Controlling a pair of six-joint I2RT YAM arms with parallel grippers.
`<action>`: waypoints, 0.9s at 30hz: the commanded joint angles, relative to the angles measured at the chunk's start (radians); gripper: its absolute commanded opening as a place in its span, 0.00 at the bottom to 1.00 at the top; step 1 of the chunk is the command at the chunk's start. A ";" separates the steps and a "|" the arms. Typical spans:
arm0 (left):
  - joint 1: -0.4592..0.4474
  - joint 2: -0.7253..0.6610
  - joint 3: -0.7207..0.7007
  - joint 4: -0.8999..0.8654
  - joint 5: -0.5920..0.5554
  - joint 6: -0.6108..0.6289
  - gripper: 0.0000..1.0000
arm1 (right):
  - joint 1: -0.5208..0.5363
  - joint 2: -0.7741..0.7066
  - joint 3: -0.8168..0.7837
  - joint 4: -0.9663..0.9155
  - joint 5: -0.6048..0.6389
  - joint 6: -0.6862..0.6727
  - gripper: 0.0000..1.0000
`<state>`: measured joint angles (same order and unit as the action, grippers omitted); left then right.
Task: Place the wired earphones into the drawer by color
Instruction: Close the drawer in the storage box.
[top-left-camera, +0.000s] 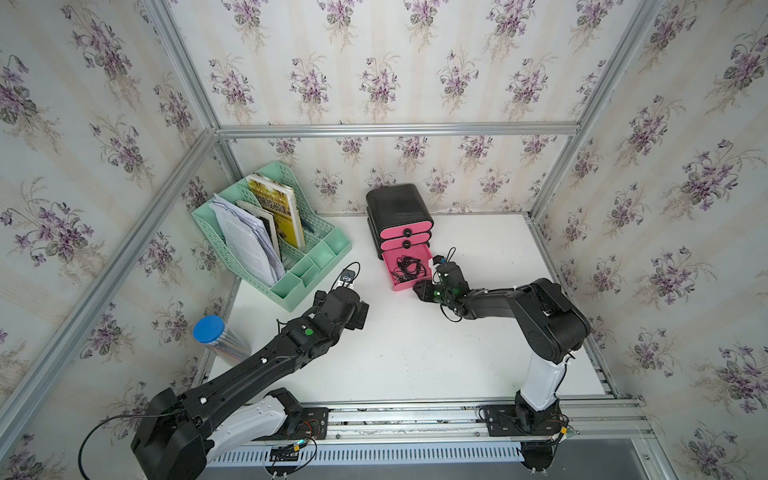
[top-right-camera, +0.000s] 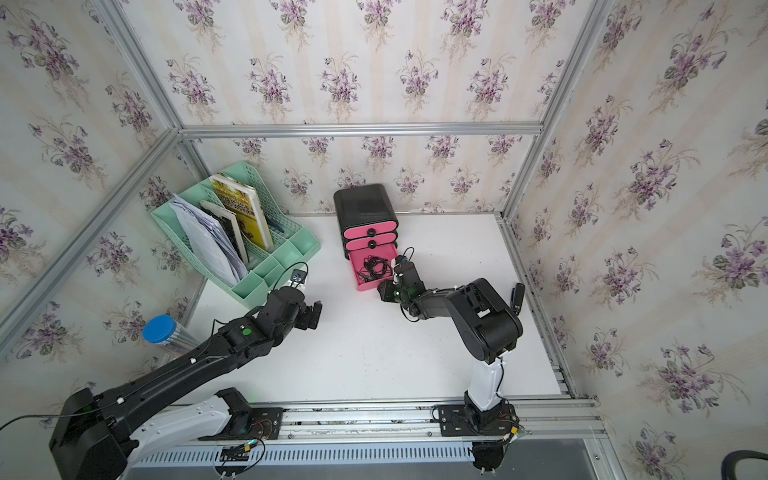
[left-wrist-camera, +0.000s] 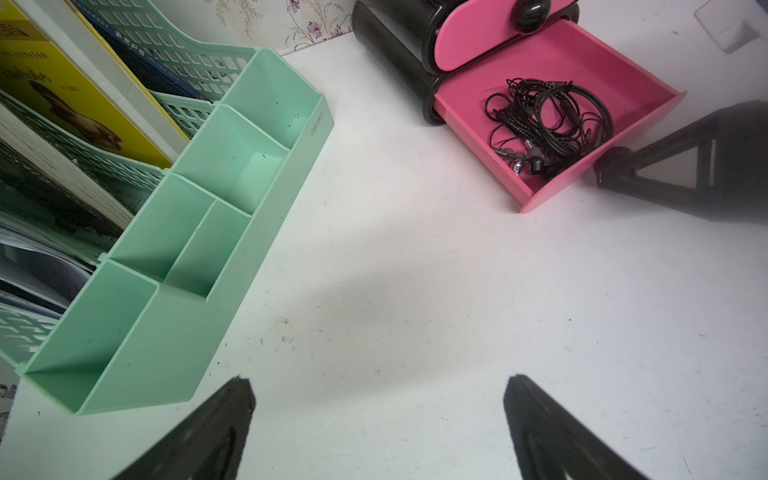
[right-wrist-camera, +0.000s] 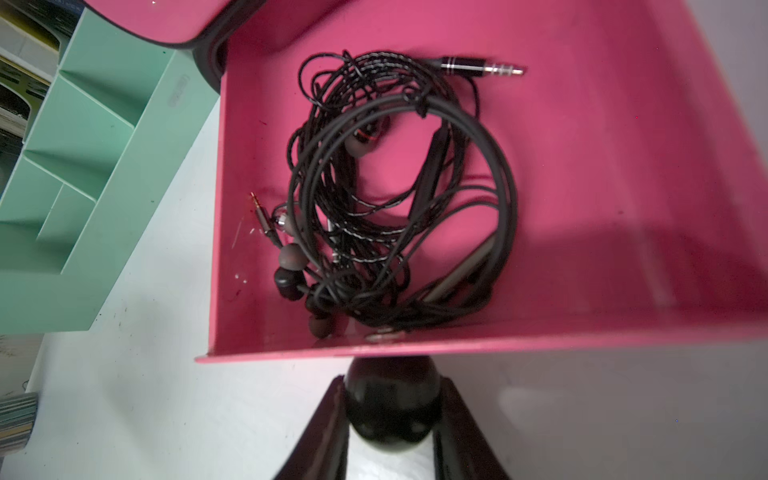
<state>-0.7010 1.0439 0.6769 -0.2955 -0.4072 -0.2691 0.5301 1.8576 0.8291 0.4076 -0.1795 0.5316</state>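
Observation:
A black cabinet (top-left-camera: 399, 208) with pink drawer fronts stands at the back of the table. Its bottom drawer (top-left-camera: 388, 257) (top-right-camera: 356, 270) is pulled out. Inside lies a tangle of black wired earphones (top-left-camera: 409, 268) (top-right-camera: 376, 266) (left-wrist-camera: 548, 120) (right-wrist-camera: 395, 199) with earbuds and jack plugs. My right gripper (top-left-camera: 424, 291) (right-wrist-camera: 392, 384) is at the drawer's front, both fingers pressed against its round black knob (right-wrist-camera: 392, 399). My left gripper (top-left-camera: 359, 316) (left-wrist-camera: 379, 382) hovers open over bare table, left of the drawer, holding nothing. No red or white earphones are in view.
A mint-green desk organiser (top-left-camera: 291, 257) (left-wrist-camera: 232, 166) with books and papers stands at the back left. A blue-lidded cylinder (top-left-camera: 210, 330) sits at the left table edge. The cabinet's two upper drawers (top-left-camera: 405, 236) are shut. Patterned walls enclose the table.

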 joint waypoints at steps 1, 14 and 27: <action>0.000 -0.002 0.003 0.009 -0.016 0.009 0.99 | -0.001 -0.011 0.015 0.027 0.004 0.008 0.31; -0.001 -0.001 0.003 0.007 -0.023 0.010 0.99 | -0.001 0.067 0.137 0.002 0.049 0.009 0.30; 0.001 -0.004 0.001 0.007 -0.024 0.011 0.99 | 0.000 0.147 0.234 0.016 0.069 0.040 0.30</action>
<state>-0.7010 1.0405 0.6769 -0.2955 -0.4187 -0.2649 0.5301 1.9965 1.0496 0.3698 -0.1299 0.5503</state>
